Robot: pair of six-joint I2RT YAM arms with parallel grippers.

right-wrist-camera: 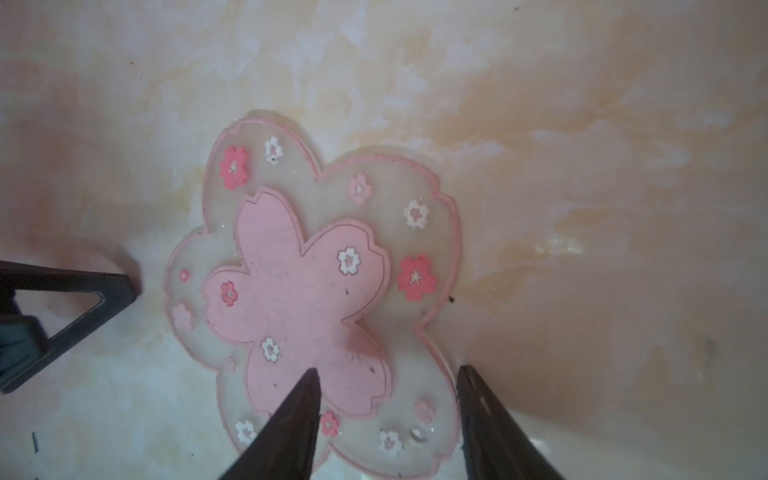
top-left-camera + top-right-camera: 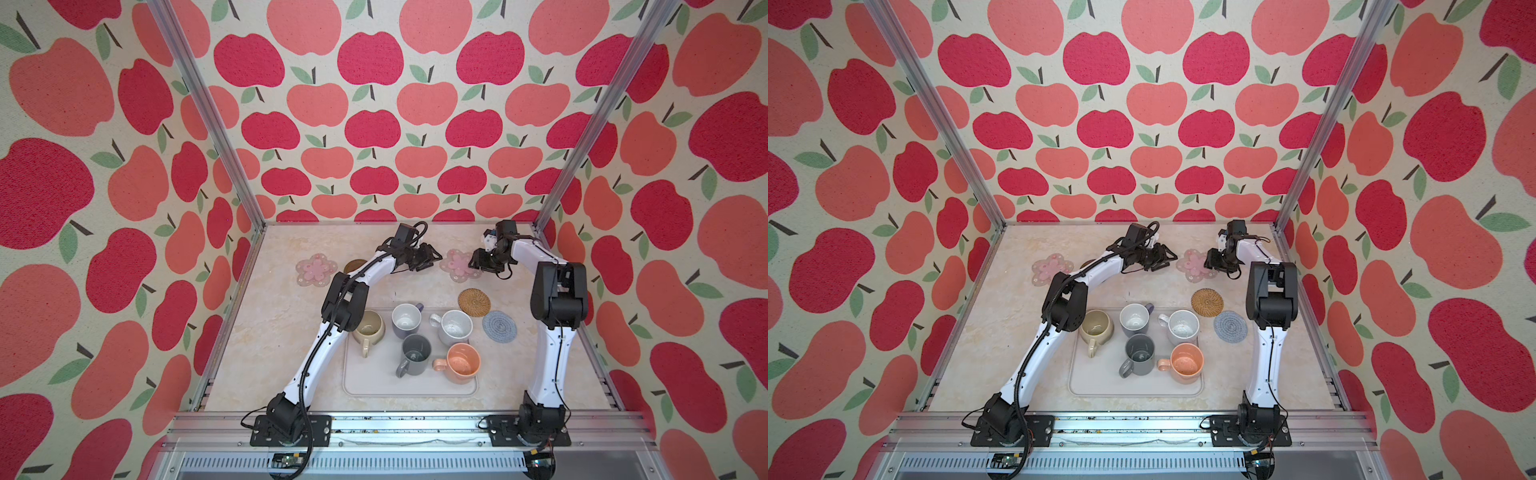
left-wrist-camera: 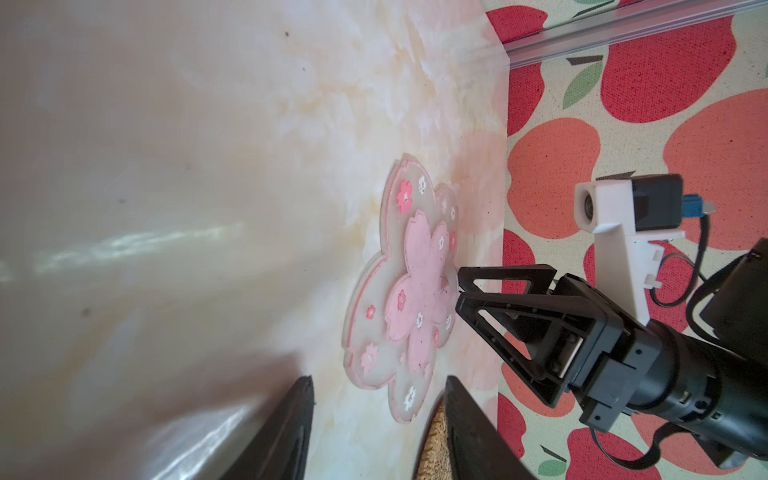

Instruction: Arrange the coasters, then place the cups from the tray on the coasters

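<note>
A translucent pink flower-shaped coaster (image 1: pixel 307 286) with a solid pink blossom centre lies flat on the marbled cream counter (image 1: pixel 582 124). In both top views it sits toward the far right, beyond the tan woven rattan round coaster (image 2: pixel 474 299) and the grey-blue knitted round coaster (image 2: pixel 499 326).

The right hand (image 1: pixel 388 369) hangs low over the flower's near petals with its fingers apart. One tip is above the pink centre and the other is just past the rim, with nothing pinched. Whether a tip touches the mat I cannot tell. The left hand (image 3: pixel 379 380) waits just beside the same coaster on its other side, its fingers also spread and empty.

The mat looks thin, light and rubbery. It will likely cling to the smooth counter and offers no raised edge to get under. A pinch on one petal's rim seems the best hold, though the rest would probably droop. Pressing a tip on the centre and sliding it may work more easily. It does not look breakable.

The second pink flower-shaped coaster (image 2: pixel 316 270) and the dark brown round disc coaster (image 2: pixel 355 266) lie at the far left. The tall dark grey handled mug (image 2: pixel 415 353) and four other mugs stand on the pale grey-white rectangular tray (image 2: pixel 411 390). They look hard, glazed and much heavier, and are best gripped across the wall at the rim.
</note>
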